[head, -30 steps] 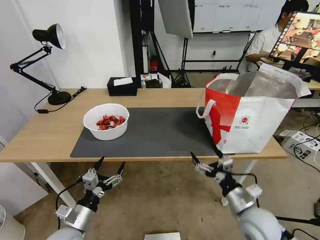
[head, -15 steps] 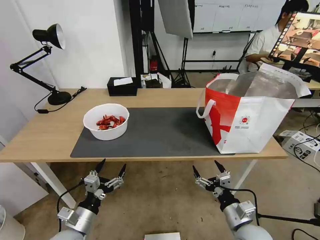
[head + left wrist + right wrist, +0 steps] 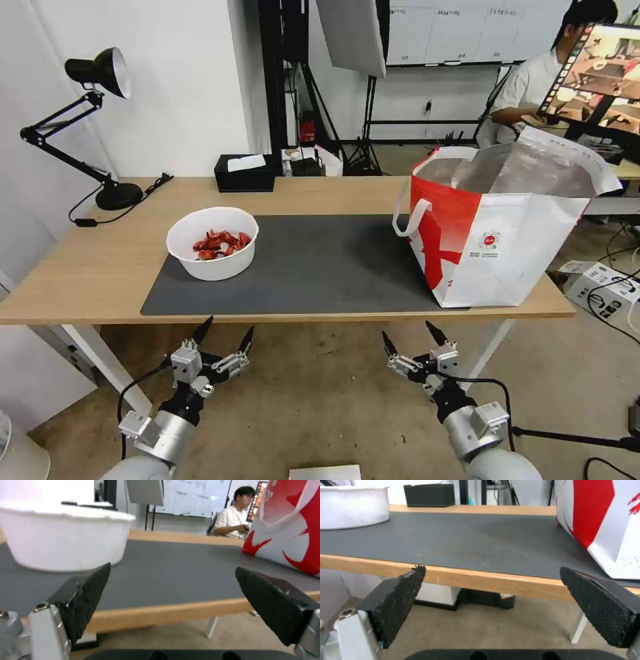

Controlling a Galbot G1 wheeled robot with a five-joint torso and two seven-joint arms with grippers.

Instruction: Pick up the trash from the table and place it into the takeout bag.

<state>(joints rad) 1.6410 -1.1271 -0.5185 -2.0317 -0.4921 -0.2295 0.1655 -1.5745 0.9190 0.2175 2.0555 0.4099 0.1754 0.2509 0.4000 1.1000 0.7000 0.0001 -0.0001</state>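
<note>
Light-wood worktop [image 3: 93, 267] w/ dark grey mat [image 3: 313, 267]; takeout bag [image 3: 507, 233] stands upright at the right end, partly on the mat, mouth open. White bowl [image 3: 212, 243] w/ red shell scraps sits on the mat's left part, well apart from the bag. Left end effector [image 3: 223, 340] & right end effector [image 3: 408, 339] are held in front of the near worktop edge, a little above table height, both wide open, holding nothing.
</note>
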